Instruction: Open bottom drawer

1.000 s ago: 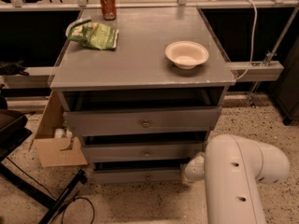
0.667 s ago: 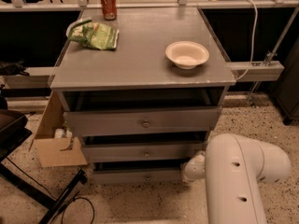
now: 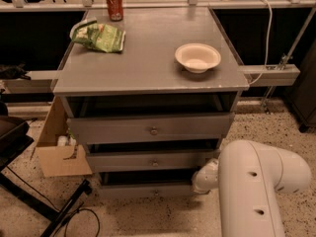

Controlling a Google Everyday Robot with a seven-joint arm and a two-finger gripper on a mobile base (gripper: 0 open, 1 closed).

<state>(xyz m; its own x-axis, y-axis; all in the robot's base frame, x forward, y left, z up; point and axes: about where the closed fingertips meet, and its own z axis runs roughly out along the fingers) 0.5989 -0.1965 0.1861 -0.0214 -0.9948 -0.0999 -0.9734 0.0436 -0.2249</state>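
1. A speckled floor (image 3: 276,127) carries a grey cabinet (image 3: 148,68); on its top stand a white bowl (image 3: 197,58), a green bag (image 3: 101,36) and a red can (image 3: 114,4).
2. The bottom drawer (image 3: 143,189) is the lowest of three, with a dark gap above its front.
3. The gripper (image 3: 202,179), at the end of the white arm (image 3: 256,186), sits by that drawer's right end; it is shut.

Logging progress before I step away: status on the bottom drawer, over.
Hand low by right end of bottom drawer, right of its knob. How far out, cannot tell. Cardboard box on floor at left, off the drawer's path.
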